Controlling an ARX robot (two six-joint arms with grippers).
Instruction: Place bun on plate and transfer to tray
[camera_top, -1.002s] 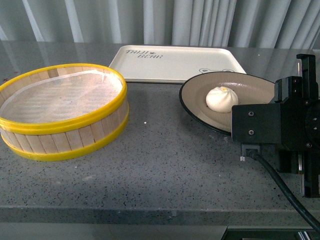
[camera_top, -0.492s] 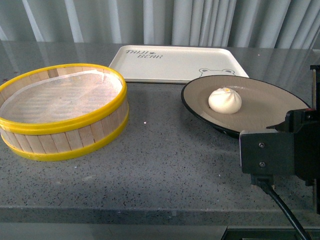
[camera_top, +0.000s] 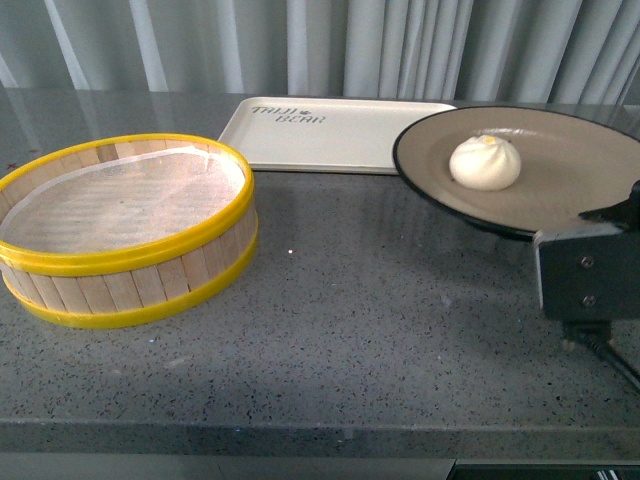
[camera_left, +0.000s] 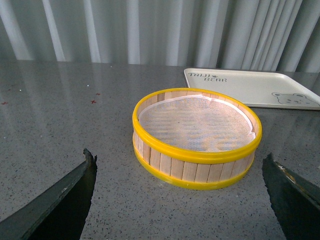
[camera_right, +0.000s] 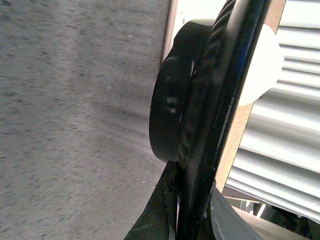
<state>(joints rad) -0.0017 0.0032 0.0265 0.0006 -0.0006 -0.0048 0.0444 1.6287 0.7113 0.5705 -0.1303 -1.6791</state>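
Note:
The cream-white bun (camera_top: 485, 162) sits on the beige, black-rimmed plate (camera_top: 562, 190). My right gripper (camera_top: 608, 214) is shut on the plate's near rim and holds it in the air at the right, its far side in front of the right end of the cream tray (camera_top: 330, 132). In the right wrist view the plate (camera_right: 225, 90) is edge-on between the shut jaws of my right gripper (camera_right: 187, 212), with the bun (camera_right: 261, 62) behind it. My left gripper (camera_left: 177, 200) is open and empty, low over the counter in front of the steamer basket.
The yellow-rimmed wooden steamer basket (camera_top: 125, 225) stands at the left, lined with white paper; it also shows in the left wrist view (camera_left: 196, 132), with the tray (camera_left: 250, 86) behind it. A grey curtain closes the back.
The plate with the bun has risen off the counter and moved right and back, levelling out. My right gripper has moved right with it.

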